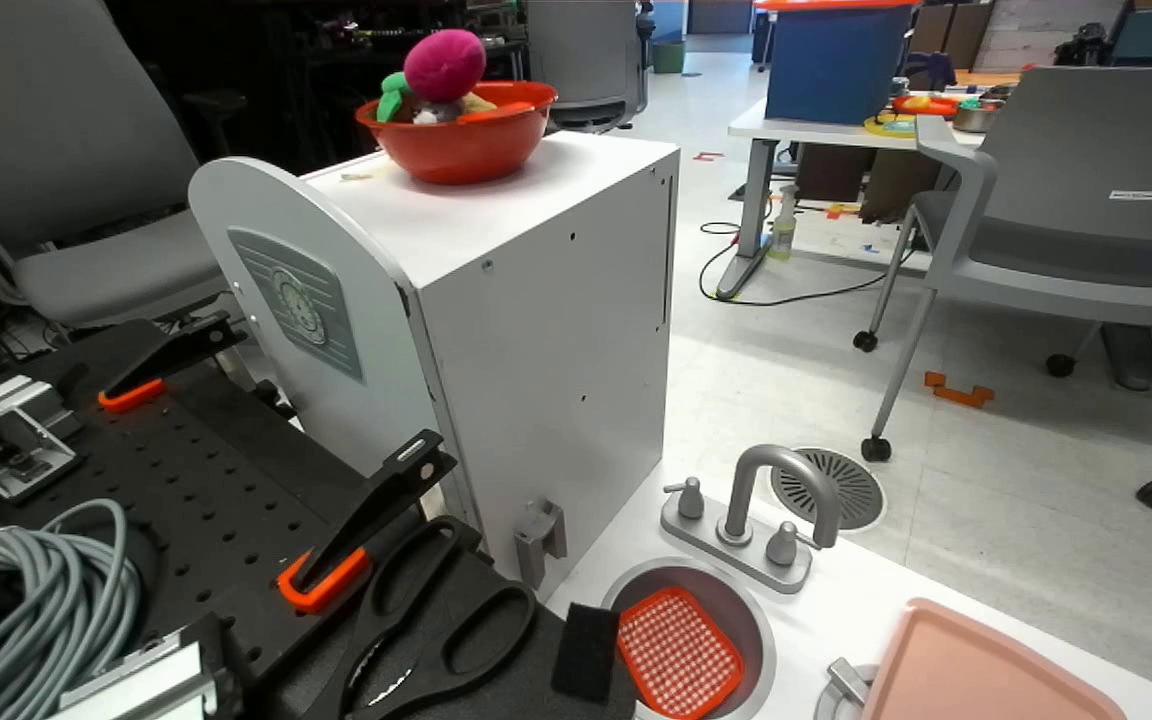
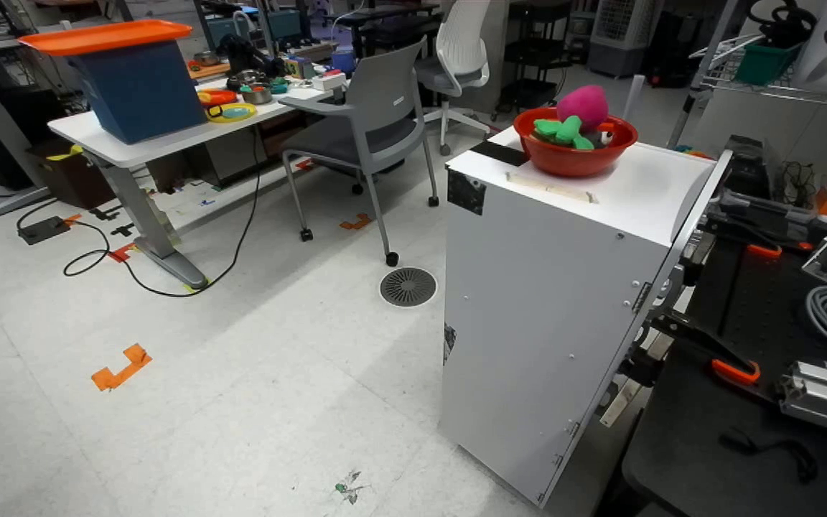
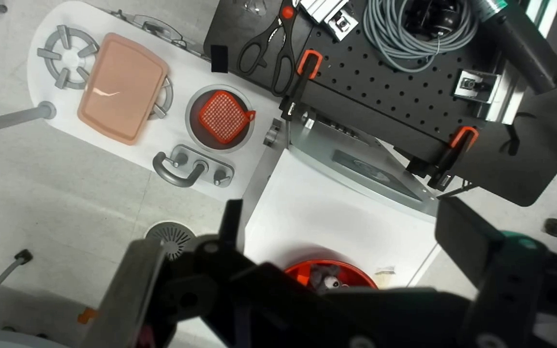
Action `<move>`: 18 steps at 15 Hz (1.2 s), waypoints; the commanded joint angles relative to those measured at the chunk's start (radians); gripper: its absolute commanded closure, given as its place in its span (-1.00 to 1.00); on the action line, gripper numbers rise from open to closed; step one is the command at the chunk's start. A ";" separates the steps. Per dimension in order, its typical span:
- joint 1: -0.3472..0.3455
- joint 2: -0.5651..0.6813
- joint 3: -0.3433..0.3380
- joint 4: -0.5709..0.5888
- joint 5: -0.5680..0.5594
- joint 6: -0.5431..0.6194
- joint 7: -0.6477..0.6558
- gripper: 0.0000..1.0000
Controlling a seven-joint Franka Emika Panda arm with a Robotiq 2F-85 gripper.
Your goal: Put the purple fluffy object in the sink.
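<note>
The purple fluffy object, a magenta-pink ball, sits on top of other soft toys in the red bowl; it shows in both exterior views (image 1: pixel 446 65) (image 2: pixel 583 108). A green plush part lies beside it. In the wrist view my gripper's dark parts hide it. The sink is a round grey basin (image 1: pixel 739 608) with an orange-red grid-textured piece inside and a silver faucet beside it. It also shows in the wrist view (image 3: pixel 195 118). My gripper (image 3: pixel 339 212) is open, fingers wide apart, with nothing visible between them. It is above the white cabinet. It is outside both exterior views.
The red bowl (image 1: pixel 471 150) stands on the tall white cabinet (image 1: pixel 556 330), which has a raised curved panel. A pink tray (image 3: pixel 124 89) lies over a burner beside the sink. Clamps (image 3: pixel 302 79), scissors (image 3: pixel 273 53) and coiled cable (image 3: pixel 404 48) lie on the black table.
</note>
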 commanded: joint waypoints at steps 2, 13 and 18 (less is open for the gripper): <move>-0.007 0.110 -0.014 0.058 -0.002 0.010 0.017 -1.00; -0.023 0.353 0.061 0.227 -0.022 0.033 0.161 -1.00; -0.020 0.336 0.083 0.213 0.069 0.123 0.326 -1.00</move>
